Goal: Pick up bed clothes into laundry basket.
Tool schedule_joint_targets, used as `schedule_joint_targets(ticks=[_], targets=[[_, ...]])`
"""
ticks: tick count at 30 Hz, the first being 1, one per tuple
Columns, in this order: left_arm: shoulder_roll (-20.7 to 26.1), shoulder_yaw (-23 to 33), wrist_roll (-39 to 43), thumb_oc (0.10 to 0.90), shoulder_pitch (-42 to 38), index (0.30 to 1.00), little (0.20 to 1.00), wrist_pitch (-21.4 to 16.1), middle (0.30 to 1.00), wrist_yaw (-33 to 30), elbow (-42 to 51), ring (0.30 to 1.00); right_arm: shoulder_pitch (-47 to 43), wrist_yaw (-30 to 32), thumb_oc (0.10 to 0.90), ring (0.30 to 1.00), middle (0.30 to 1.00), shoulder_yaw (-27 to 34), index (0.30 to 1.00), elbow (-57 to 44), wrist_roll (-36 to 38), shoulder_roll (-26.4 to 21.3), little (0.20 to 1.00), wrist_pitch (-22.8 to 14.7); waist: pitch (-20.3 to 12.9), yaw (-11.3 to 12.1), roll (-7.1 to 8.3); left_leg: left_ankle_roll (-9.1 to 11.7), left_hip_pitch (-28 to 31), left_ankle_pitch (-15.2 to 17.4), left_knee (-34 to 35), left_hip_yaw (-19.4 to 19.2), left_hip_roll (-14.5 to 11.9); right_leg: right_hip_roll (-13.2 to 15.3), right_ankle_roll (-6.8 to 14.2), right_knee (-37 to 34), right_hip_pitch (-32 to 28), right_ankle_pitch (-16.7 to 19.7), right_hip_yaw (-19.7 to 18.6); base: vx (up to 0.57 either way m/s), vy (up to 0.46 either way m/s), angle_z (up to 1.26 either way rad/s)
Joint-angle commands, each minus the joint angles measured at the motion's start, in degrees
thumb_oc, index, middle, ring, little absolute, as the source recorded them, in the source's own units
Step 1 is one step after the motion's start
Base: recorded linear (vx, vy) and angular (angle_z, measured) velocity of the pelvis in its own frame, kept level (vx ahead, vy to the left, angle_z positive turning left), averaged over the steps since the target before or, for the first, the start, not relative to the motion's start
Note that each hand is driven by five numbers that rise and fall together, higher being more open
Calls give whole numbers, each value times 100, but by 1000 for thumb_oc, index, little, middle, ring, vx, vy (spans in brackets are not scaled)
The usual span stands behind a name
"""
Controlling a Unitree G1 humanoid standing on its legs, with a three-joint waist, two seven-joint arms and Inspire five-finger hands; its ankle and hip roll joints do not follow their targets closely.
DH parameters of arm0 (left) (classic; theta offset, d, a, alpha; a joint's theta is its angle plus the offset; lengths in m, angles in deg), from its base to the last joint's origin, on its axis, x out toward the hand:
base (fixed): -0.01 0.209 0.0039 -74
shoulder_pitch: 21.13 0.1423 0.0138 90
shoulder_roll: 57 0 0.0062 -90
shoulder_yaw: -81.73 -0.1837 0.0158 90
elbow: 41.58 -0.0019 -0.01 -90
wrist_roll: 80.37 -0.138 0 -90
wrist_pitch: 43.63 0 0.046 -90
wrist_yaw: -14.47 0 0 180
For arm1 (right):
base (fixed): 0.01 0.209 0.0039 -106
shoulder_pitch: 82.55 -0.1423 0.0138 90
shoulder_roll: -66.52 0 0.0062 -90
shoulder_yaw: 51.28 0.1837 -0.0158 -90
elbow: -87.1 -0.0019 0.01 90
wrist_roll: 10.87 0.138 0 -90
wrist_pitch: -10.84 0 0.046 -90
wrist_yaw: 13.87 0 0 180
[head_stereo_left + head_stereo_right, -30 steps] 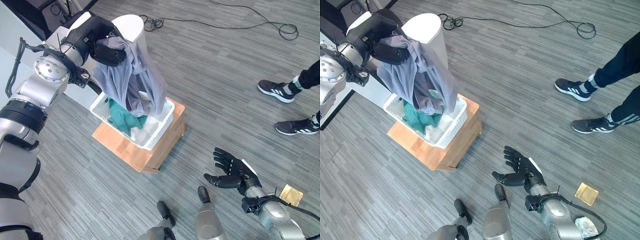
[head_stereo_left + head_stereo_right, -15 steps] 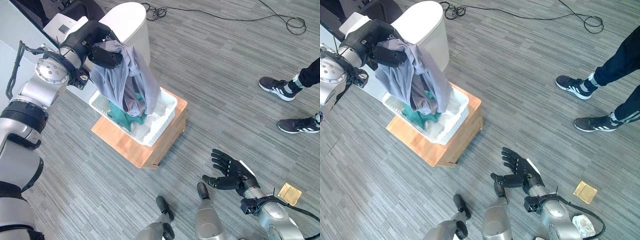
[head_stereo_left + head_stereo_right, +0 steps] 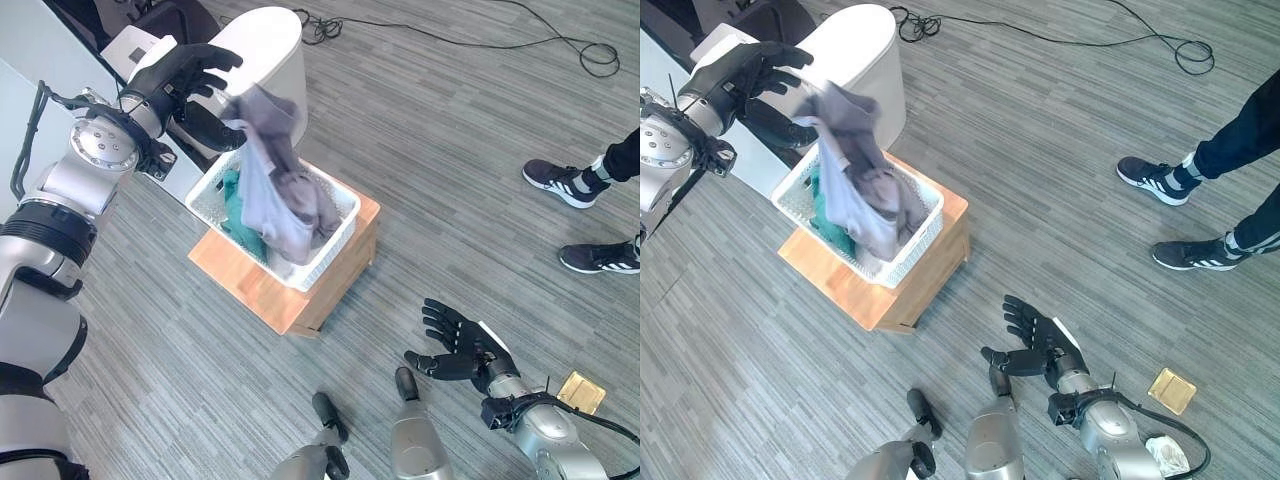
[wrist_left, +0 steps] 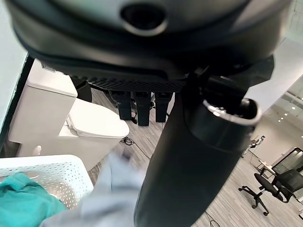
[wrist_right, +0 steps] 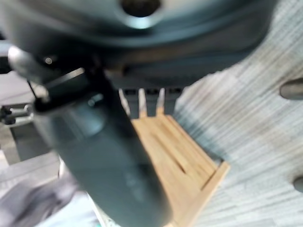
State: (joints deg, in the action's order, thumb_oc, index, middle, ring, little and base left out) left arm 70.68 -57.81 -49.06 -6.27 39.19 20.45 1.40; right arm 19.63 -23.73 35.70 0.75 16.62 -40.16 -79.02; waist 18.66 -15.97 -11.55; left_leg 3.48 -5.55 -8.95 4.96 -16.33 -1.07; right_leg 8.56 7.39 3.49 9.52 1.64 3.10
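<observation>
Now spread wide above the basket (image 3: 300, 268) after letting go: left hand (image 3: 178, 72) empty, grey cloth (image 3: 275, 185) dropping in over the green one (image 3: 232, 195), right hand (image 3: 462, 343) open and idle well off it.

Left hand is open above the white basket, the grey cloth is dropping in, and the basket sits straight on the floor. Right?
Not quite. The basket sits on a low wooden stand, not straight on the floor; the left eye view shows it. The rest holds: the left hand is open above the basket and the grey cloth is dropping in.
</observation>
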Motion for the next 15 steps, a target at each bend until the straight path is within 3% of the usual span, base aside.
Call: schedule_joint_targets(ticks=[1,15], targets=[[298,527,48,800,-1224,900,900,-433,900,-279,-338,900,126,-206,800,900,900,147,900,-538,13,101,900,-351,-331,113,344,296,333,554,4,104,-118,377,655,-785,-377,462,412,0,0,0],[324,703,218,800,-1045,900,900,-430,900,-271,-353,900,-65,-204,800,900,900,-25,900,-426,-2,-5,900,-356,-512,213,405,292,410,566,4,207,-104,404,644,-777,-548,440,529,-8,8,4]])
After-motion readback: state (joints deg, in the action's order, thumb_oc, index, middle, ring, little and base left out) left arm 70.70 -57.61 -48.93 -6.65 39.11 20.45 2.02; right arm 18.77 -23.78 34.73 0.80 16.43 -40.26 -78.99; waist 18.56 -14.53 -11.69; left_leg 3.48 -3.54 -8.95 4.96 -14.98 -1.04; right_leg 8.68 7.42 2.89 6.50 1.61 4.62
